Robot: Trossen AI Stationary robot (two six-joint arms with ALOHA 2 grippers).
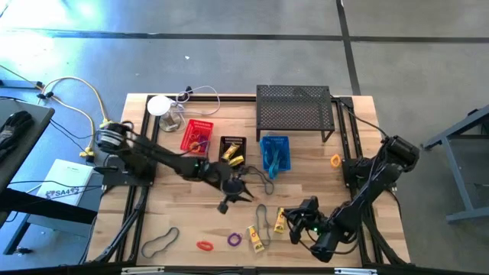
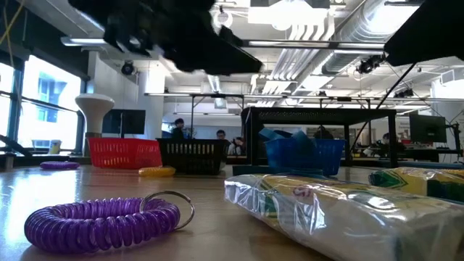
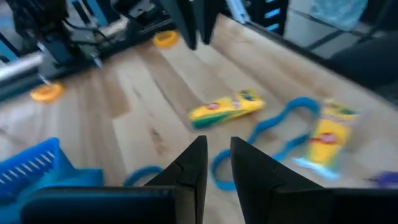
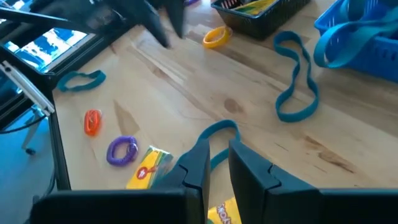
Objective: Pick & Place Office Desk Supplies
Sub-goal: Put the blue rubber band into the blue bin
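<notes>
On a wooden work table (image 1: 321,164), seen from above and read left to right: a dark rubber-band loop (image 1: 160,242) lies near the front left corner, with a red coil ring (image 1: 204,246) and a purple coil ring (image 1: 234,239) just beyond it and a yellow packet (image 1: 256,237) beside them. Behind these, a white round object (image 1: 159,105) with its cable stands at the back edge, followed by a red basket (image 1: 197,136), a black basket (image 1: 232,149) holding yellow items, and a blue basket (image 1: 275,153) with blue bands draped over it.

The left gripper (image 1: 237,192) hangs above mid-table, its fingers drawn nearly together with only a narrow gap and nothing between them. A second loop (image 1: 262,216) lies just past it. The right gripper (image 1: 302,219), near the front edge, hovers next to another yellow packet (image 1: 280,220), fingers nearly together and gripping nothing visible. A black wire-mesh shelf (image 1: 295,109) stands at the back right, an orange ring (image 1: 335,160) in front of it.
</notes>
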